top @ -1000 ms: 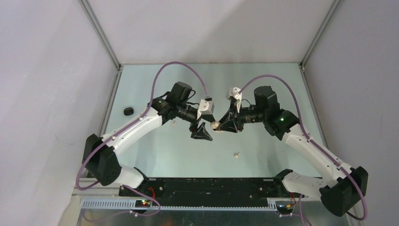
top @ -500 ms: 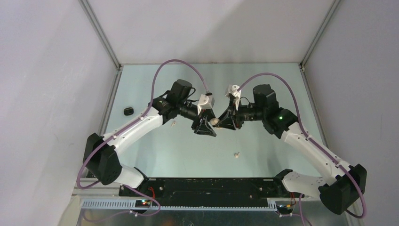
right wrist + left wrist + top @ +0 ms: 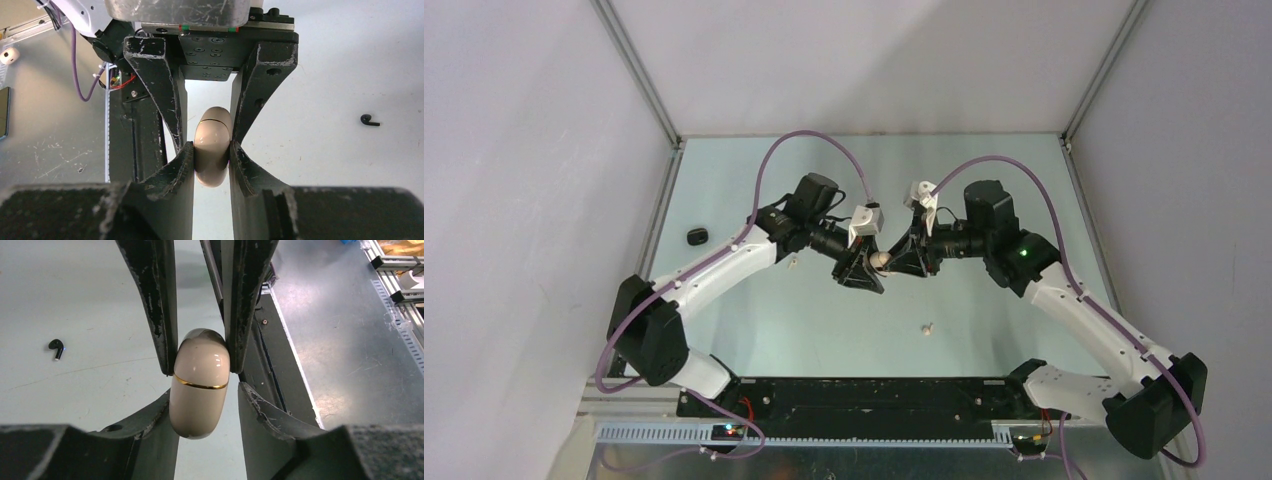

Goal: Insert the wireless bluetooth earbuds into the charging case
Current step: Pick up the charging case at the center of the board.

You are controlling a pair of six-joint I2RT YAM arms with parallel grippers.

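Jaws of right gripper (image 3: 211,152) clamped on cream case (image 3: 199,382), frame centre. Jaws of left gripper (image 3: 202,395) narrowed from wide around case's other end; firm grip not discernible. Lid shut. On table (image 3: 100,300), left edge: black earbud (image 3: 56,348), uninserted. Lid opening likely next.

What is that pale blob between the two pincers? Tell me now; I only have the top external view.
Observer: It is a cream charging case, lid closed, with a thin gold band around its seam.
Operator: Report the right pincer's grip on it.
Observer: The right pincer is clamped on the case, with both fingers pressed against its sides.
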